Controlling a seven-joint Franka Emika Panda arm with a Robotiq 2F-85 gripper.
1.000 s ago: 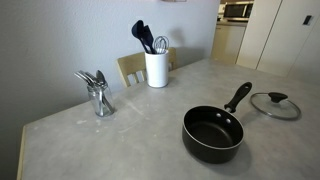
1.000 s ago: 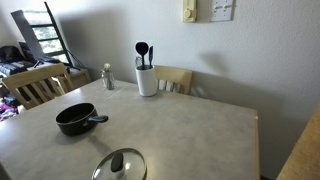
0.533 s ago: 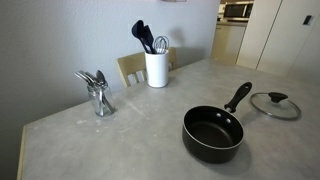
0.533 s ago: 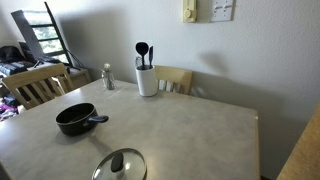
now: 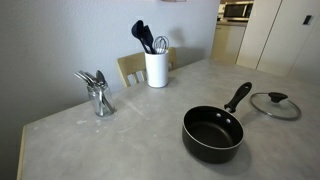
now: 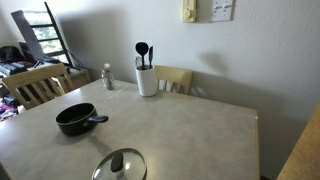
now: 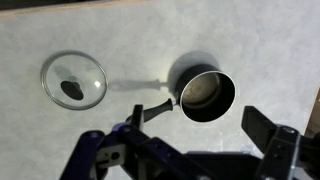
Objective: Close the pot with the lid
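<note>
Hand (image 7: 178, 150) pointing down, jaws spread wide, holding nothing

Table (image 5: 130, 125) — pot (image 5: 212, 134), lid (image 5: 275, 105) (apart), crock (image 5: 156, 69), cutlery holder (image 5: 100, 101).

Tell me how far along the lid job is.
Nothing done yet: the shallow black saucepan sits uncovered, the round clear glass lid lies on the table beside its handle. The gripper hangs open and empty above both. Left: grasp the knob, set lid on pan.

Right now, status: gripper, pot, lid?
Gripper open, empty, above table. Pot uncovered. Lid flat on table, apart from pot. Nothing between them.
</note>
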